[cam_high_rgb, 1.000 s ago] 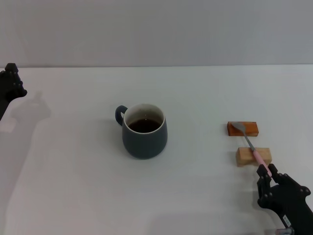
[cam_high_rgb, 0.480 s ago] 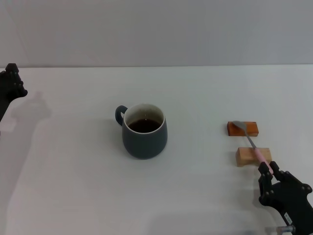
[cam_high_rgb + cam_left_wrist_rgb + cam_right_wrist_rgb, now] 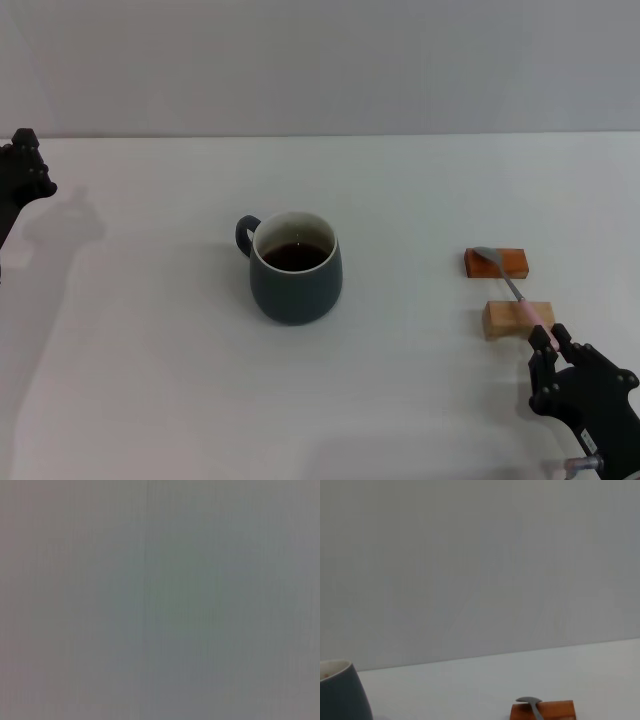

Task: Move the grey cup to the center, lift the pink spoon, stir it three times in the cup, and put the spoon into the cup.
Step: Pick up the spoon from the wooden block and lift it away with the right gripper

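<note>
Notice how the slim pink-handled metal spoon [image 3: 512, 289] bridges the orange-brown [image 3: 497, 263] and pale wooden blocks [image 3: 518, 319], raised off the white counter [image 3: 150, 350] for your right gripper [image 3: 556, 352] at its handle tip; whether its jaws grip I cannot tell. Your rounded slate-grey mug [image 3: 294, 266] sits mid-counter; the left gripper [image 3: 24, 172] idles far left.

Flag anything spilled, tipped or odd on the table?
Nothing stands out. The cup stands upright mid-table with dark liquid inside and no spill around it. The spoon lies bridged across the orange block and the pale block, its pink end by the right gripper.
</note>
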Motion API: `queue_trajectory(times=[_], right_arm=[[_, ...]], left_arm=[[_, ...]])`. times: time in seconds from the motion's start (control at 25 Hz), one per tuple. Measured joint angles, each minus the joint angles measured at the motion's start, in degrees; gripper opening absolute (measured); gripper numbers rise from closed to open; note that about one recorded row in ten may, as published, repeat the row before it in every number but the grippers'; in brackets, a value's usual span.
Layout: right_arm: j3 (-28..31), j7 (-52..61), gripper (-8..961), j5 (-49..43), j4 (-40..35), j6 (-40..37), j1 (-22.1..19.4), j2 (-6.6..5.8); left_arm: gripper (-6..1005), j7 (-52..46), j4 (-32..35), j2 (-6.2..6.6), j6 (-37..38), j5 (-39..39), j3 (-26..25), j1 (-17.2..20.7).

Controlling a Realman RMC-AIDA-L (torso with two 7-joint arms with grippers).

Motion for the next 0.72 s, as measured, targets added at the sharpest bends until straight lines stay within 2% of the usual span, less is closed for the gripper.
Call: queue_trajectory(times=[0.72], right_arm=[[0.6, -1.0, 154, 0.0, 0.3, 0.6, 0.5, 0.0]], left_arm=[[1, 0.2, 0.1, 0.0, -0.1, 0.0, -0.1, -0.3]])
